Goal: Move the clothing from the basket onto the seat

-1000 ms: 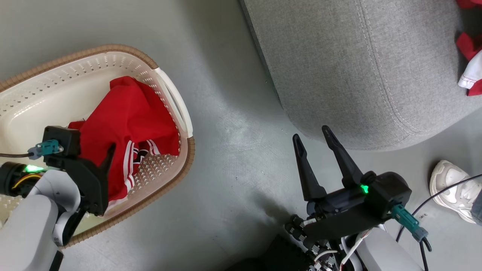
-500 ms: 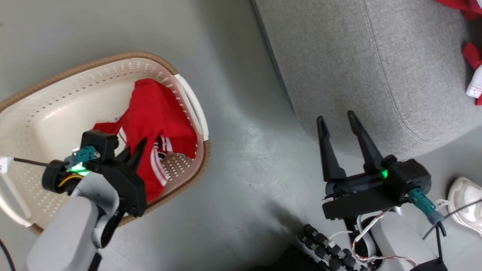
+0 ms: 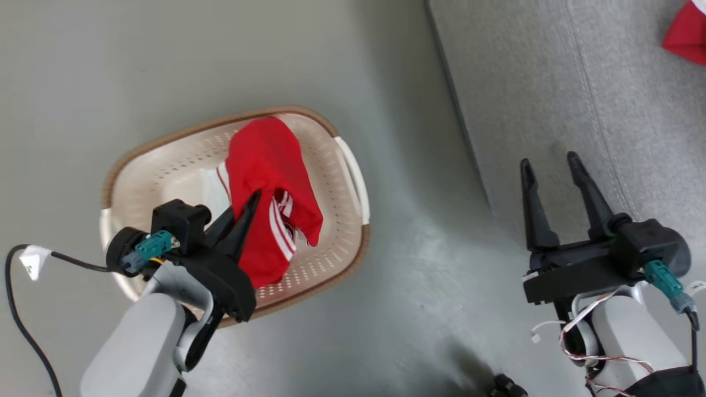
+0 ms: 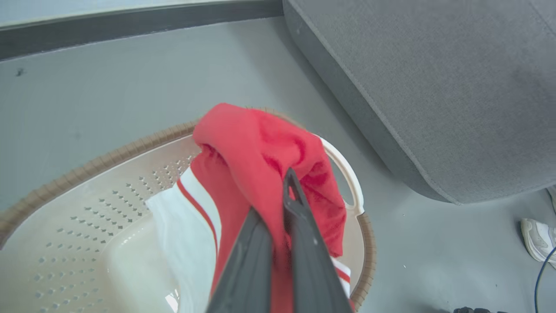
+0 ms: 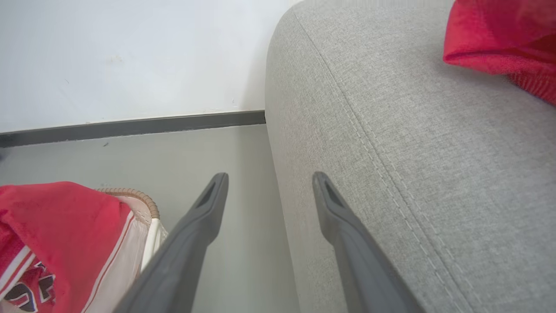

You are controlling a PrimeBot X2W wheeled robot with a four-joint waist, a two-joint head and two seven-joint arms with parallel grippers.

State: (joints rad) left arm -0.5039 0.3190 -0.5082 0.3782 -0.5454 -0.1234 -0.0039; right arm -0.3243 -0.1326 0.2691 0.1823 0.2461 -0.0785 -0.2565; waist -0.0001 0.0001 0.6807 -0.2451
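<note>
The left claw (image 3: 247, 205) is pinched tight on a red garment (image 3: 267, 160), which drapes off its tips and hangs down into the basket (image 3: 162, 171) beneath. The right claw (image 3: 549, 161) stands wide and empty, its tips at the edge of the seat (image 3: 551, 82). Another red garment (image 3: 686, 33) lies on the seat well beyond them.

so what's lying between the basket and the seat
Nothing: in the head view, the grey floor between the basket and the seat is bare.

The clothing (image 3: 267, 165) is soft cloth, the basket (image 3: 165, 171) smooth plastic (perforated).
</note>
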